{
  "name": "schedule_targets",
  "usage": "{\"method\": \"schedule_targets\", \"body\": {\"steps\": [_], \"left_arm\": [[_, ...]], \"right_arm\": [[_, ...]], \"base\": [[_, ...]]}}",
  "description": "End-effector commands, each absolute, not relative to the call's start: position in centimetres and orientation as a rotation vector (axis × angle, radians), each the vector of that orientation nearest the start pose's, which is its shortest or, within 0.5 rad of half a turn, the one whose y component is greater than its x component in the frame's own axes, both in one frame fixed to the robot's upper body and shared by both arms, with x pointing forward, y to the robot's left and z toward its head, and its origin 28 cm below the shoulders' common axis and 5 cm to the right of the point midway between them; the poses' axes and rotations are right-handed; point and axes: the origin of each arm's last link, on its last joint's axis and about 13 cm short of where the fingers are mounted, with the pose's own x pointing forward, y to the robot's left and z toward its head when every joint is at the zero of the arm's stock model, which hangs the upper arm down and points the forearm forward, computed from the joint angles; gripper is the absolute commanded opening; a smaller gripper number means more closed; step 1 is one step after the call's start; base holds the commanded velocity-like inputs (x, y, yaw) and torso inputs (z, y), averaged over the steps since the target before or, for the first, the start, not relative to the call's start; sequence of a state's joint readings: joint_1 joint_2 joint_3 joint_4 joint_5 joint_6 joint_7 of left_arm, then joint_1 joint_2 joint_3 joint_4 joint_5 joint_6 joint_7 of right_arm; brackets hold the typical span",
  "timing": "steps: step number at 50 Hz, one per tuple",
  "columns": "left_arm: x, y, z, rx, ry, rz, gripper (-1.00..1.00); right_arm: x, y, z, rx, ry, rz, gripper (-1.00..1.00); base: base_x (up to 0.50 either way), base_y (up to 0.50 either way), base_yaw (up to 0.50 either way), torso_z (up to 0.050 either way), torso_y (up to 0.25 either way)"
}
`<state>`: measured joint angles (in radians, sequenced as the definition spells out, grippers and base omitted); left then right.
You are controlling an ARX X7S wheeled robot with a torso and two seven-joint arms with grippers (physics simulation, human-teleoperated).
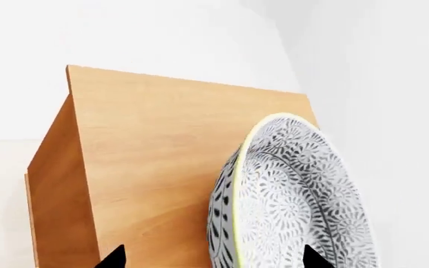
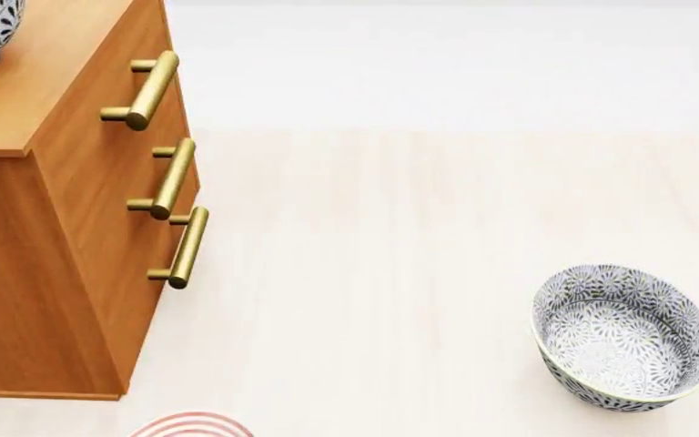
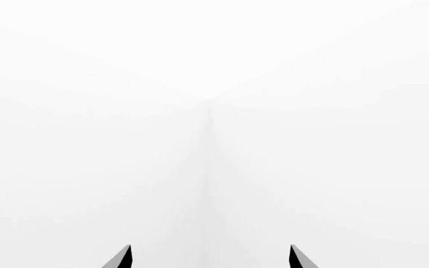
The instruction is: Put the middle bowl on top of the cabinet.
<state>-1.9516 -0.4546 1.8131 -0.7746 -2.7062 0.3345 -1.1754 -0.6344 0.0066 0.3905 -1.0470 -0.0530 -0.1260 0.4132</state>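
Bowl (image 1: 296, 195) resting on your cabinet (image 1: 162, 151) top at far left, your left gripper (image 1: 213, 258) wide open around it, right gripper (image 3: 210, 258) open, empty

A plain, sparsely furnished home-like room in a simulator: a pale wood-plank tabletop (image 2: 422, 273) fills most of the head view, bare white walls (image 2: 447, 55) run along the top, and a tall orange-brown wooden cabinet (image 2: 70, 228) with three brass bar handles (image 2: 170, 178) stands at left.
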Motion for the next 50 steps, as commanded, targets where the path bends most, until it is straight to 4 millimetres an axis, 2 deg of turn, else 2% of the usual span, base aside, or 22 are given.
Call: {"method": "schedule_targets", "body": {"steps": [1,8,20,25,42,50], "left_arm": [[36.3,23.5,43.5,-0.898,0.076,0.732,1.00],[33.1,22.3,45.2,-0.825,-0.045,0.698,1.00],[30.9,21.0,44.8,-0.582,-0.253,0.533,1.00],[30.8,20.9,43.9,-0.574,-0.275,0.433,1.00],[29.6,20.1,39.6,-0.190,-0.536,0.286,1.00],[29.3,19.9,37.4,-0.120,-0.612,0.201,1.00]], "right_arm": [[6.1,-14.8,16.1,-0.257,-0.601,-0.644,1.00],[5.9,-14.9,16.1,-0.256,-0.603,-0.645,1.00],[5.9,-14.8,16.1,-0.257,-0.607,-0.644,1.00],[5.9,-14.8,16.1,-0.258,-0.605,-0.640,1.00],[5.7,-14.7,16.1,-0.259,-0.610,-0.638,1.00],[5.6,-14.7,16.1,-0.264,-0.611,-0.635,1.00]], "base": [[0.00,0.00,0.00,0.000,0.000],[0.00,0.00,0.00,0.000,0.000],[0.00,0.00,0.00,0.000,0.000],[0.00,0.00,0.00,0.000,0.000],[0.00,0.00,0.00,0.000,0.000],[0.00,0.00,0.00,0.000,0.000]]}}
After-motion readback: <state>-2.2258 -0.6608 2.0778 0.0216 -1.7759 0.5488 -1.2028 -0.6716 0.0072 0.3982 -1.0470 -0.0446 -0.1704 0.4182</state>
